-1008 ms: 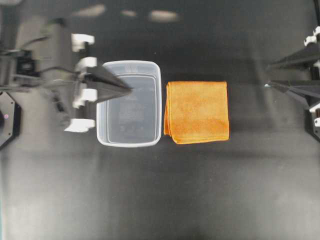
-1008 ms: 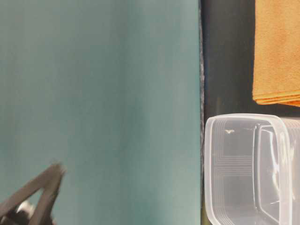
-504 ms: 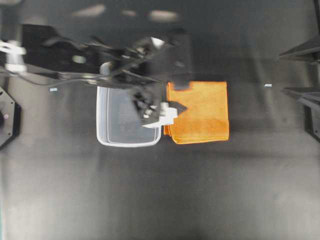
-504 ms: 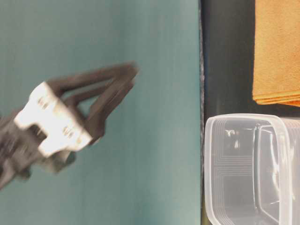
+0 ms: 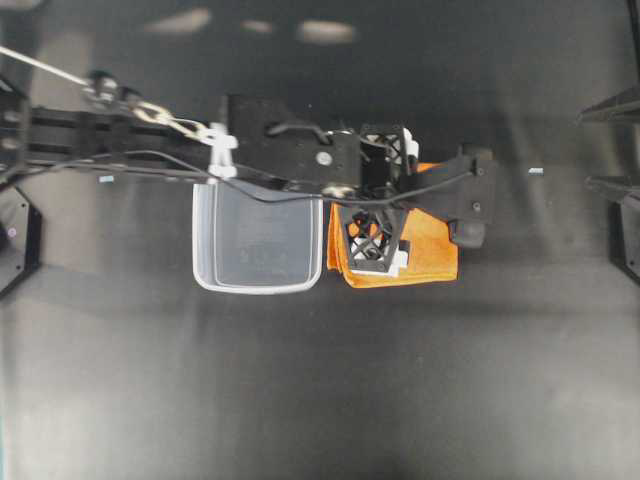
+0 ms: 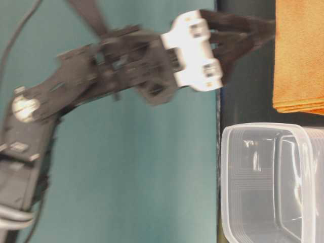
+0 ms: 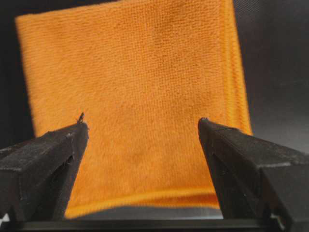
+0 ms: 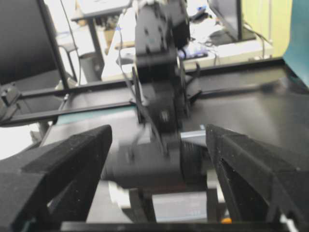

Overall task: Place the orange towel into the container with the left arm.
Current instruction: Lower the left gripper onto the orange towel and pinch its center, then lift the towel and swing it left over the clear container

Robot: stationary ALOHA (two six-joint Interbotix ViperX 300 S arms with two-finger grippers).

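The orange towel [image 5: 432, 250] lies folded flat on the black table, right of the clear container [image 5: 200, 240]. The left arm reaches over the container's far rim. Its left gripper [image 5: 385, 200] points down over the towel. In the left wrist view the towel [image 7: 135, 82] fills the frame and the left gripper [image 7: 142, 123] is open, with both fingertips over the cloth and nothing held. The table-level view shows the gripper [image 6: 268, 28] close to the towel [image 6: 301, 55]; contact cannot be told. The container [image 6: 268, 182] is empty. The right gripper [image 8: 159, 133] is open and empty at the right edge [image 5: 582, 150].
A teal wall [image 6: 126, 152] backs the table in the table-level view. The left arm's links and cables [image 5: 130, 150] stretch from the left edge across the container's far side. Bare black table [image 5: 320, 380] lies in front of the container and the towel.
The left arm has swung from above the container's left side across it to above the towel. The right gripper has drawn back a little to the right.
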